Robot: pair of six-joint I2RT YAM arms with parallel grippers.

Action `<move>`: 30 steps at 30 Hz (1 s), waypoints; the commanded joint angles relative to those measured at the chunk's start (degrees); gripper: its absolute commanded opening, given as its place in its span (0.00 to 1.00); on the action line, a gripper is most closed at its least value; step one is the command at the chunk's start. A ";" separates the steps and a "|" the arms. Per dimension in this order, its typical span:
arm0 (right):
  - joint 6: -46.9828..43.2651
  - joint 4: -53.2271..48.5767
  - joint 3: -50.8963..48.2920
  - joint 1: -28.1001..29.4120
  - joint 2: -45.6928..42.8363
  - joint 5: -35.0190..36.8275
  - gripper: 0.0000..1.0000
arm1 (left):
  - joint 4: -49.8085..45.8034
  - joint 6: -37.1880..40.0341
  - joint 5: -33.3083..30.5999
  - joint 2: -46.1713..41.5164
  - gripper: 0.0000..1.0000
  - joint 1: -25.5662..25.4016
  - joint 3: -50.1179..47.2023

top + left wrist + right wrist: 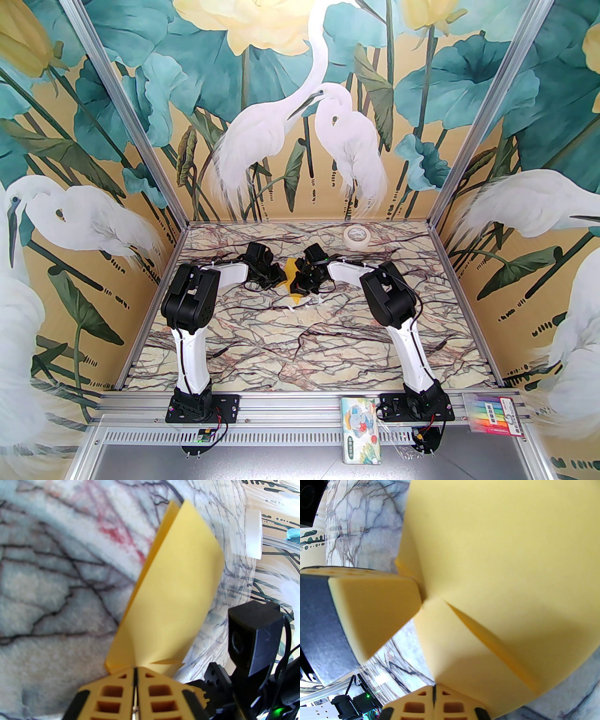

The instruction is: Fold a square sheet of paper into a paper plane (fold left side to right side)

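Yellow ribbed left fingers (159,688) are pressed together on a corner of the sheet of paper (178,585), which is doubled over in two loose layers (a short flap shows beside the grip). It sits over the middle of the marble table (300,347), between both arms. The right fingers (417,706) are clamped on its edge too. A tape roll (356,236) lies at the back right.

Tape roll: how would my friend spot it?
Look at the marbled table, along its far edge. Right of the middle lies the tape roll: a cream ring lying flat and alone, unlike the folded yellow paper mid-table.
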 commanded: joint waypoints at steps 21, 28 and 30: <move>-5.38 -5.94 -5.01 0.13 -2.41 -2.73 0.01 | -7.28 -2.01 -7.28 5.12 0.00 -0.59 2.21; -6.74 -7.03 -7.34 0.20 -4.35 -2.51 0.01 | -7.19 -1.83 -7.11 4.99 0.00 -0.56 2.22; -7.22 -7.43 -7.96 0.17 -4.82 -2.55 0.01 | -7.28 -1.83 -7.19 4.99 0.00 -0.61 2.22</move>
